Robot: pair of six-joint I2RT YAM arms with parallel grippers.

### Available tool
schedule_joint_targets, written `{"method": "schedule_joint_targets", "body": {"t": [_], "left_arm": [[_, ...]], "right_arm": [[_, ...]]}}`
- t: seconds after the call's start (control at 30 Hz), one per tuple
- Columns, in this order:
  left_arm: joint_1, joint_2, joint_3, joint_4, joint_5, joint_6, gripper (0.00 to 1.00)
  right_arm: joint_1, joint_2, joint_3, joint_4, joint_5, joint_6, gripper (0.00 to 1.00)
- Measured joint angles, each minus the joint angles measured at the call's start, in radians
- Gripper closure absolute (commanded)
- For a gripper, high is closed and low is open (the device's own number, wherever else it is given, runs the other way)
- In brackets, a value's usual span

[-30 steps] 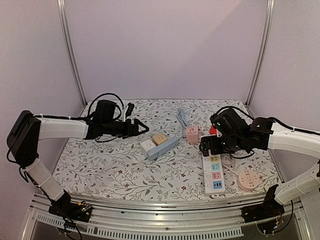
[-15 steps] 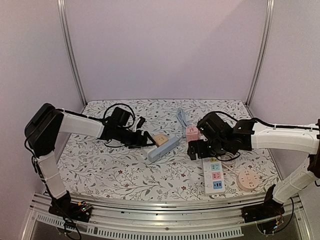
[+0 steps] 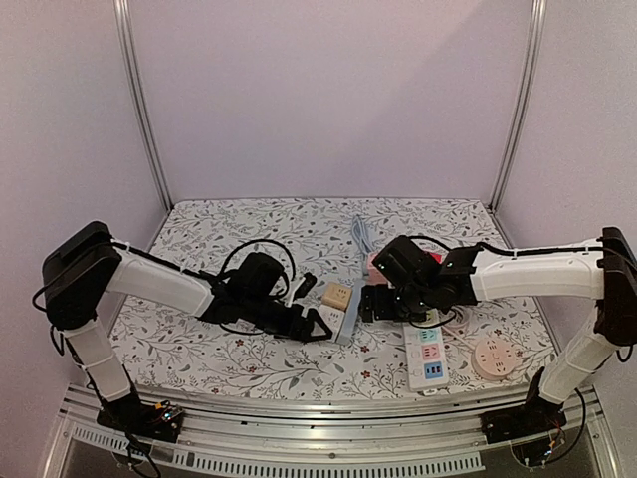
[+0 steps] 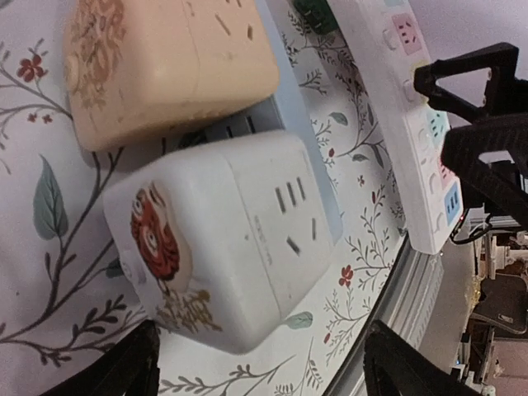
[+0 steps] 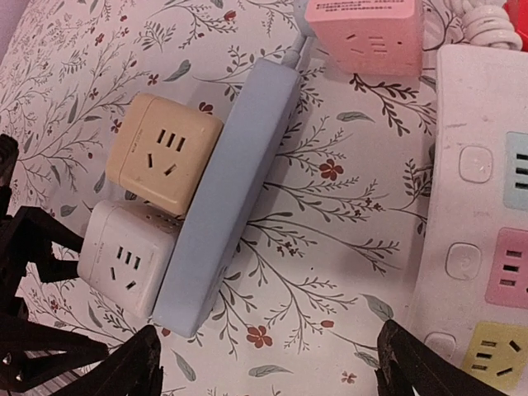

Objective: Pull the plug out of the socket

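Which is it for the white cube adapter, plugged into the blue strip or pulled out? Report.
Plugged in: the white cube adapter sits flush against the blue power strip, with no gap or prongs showing.

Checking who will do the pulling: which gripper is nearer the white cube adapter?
Left. The left gripper is open right at the white cube adapter. The right gripper is on the far side of the blue power strip from it.
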State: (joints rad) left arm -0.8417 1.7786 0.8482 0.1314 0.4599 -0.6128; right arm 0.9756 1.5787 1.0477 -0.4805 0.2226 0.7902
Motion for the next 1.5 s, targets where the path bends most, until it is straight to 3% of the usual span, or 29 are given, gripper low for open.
{"method": "schedule_joint_targets", "body": {"t": [0.23,0.5,1.3,1.5], "left_arm": [[-0.041,-0.232,-0.151,0.028,-0.085,-0.083,0.14],[-0.037,-0.407,-0.176,-0.007,-0.174,-0.121,0.12],[-0.033,-0.476,-0.260,-0.044,-0.234,-0.167,0.12],[-0.033,-0.477,-0.262,-0.046,-0.241,-0.171,0.12]], "right_arm": [[0.017,0.102,0.031,0.074,-0.055,0.039,0.29],[0.019,0.186,0.074,0.110,-0.051,0.076,0.32],[-0.007,0.302,0.157,0.130,0.002,0.175,0.47],[-0.012,0.313,0.164,0.158,-0.024,0.186,0.75]]}}
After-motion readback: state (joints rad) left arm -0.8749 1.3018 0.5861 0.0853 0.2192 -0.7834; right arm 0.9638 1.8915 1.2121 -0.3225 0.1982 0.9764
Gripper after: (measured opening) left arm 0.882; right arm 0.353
